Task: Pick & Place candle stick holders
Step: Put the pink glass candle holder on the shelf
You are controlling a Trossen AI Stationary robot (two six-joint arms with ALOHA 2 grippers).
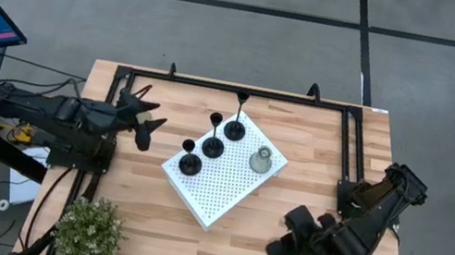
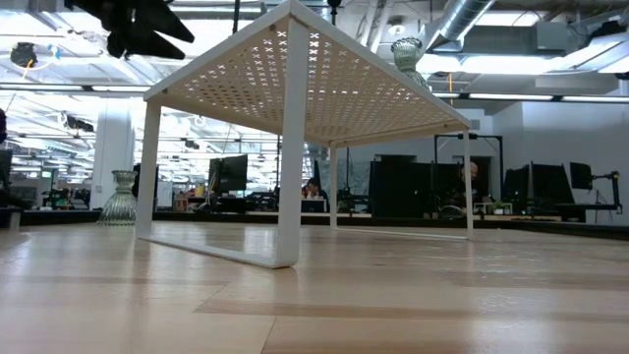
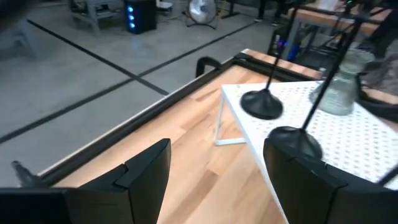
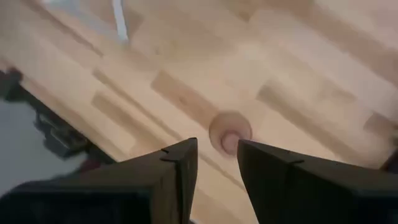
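A pale wooden table in a black frame stands on a grey floor crossed by dark lines; beyond it lies an open office with desks, screens and ceiling ducts. Six candle stick holders are visible. Three black holders and one pale green holder stand on the white perforated board at mid-table. A second pale holder sits on the wood, and a pink holder lies on the wood below the right gripper, near right, whose fingers are narrowly parted and grasp nothing. The left gripper, spread wide and released, hovers left of the board. One bushy plant occupies the near-left corner.
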